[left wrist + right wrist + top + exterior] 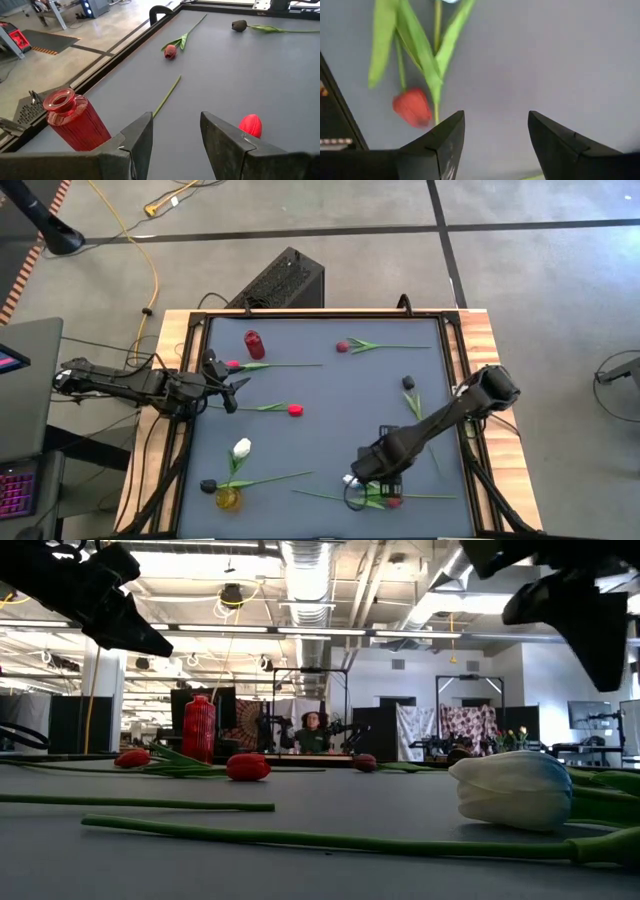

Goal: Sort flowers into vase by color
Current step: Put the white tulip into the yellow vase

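Tulips lie flat on the grey mat. A red one lies near the front edge, and its head and leaves show in the right wrist view. My right gripper hovers open over it and touches nothing. Red tulips lie at the far left, at the far middle and at mid-table. A white one and a dark one lie at the front left. Another dark one lies at the right. My left gripper is open and empty near the red vase.
The red ribbed vase stands upright at the far left. A small yellow vase stands at the front left corner. A black frame borders the mat. In the low view the white tulip lies close by, and a person sits far behind the table.
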You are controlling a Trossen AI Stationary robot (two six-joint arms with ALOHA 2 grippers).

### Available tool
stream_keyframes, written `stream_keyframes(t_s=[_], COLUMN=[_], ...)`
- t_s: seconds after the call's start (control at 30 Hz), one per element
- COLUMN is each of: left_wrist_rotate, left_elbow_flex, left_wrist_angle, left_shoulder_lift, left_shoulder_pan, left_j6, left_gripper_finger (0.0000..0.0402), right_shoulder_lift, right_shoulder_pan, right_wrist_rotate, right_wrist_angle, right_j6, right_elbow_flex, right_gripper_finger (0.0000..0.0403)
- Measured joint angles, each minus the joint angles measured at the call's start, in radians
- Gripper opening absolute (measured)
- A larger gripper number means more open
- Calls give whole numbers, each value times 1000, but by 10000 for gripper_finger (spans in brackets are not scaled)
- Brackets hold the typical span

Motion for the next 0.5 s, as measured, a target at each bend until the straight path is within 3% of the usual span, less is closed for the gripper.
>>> stream_keyframes(t_s=[0.3,0.5], left_wrist_rotate=[0,0], left_elbow_flex=[0,0], left_wrist_angle=[0,0], left_shoulder_lift=[0,0], left_shoulder_pan=[0,0], left_j6=[-9,-9], left_gripper_finger=[155,155], right_shoulder_lift=[-13,-12], right_shoulder_pan=[41,42], right_wrist_rotate=[44,93], right_wrist_angle=[282,308], right_j6=[107,158], right_elbow_flex=[-95,-107], right_gripper_finger=[234,234])
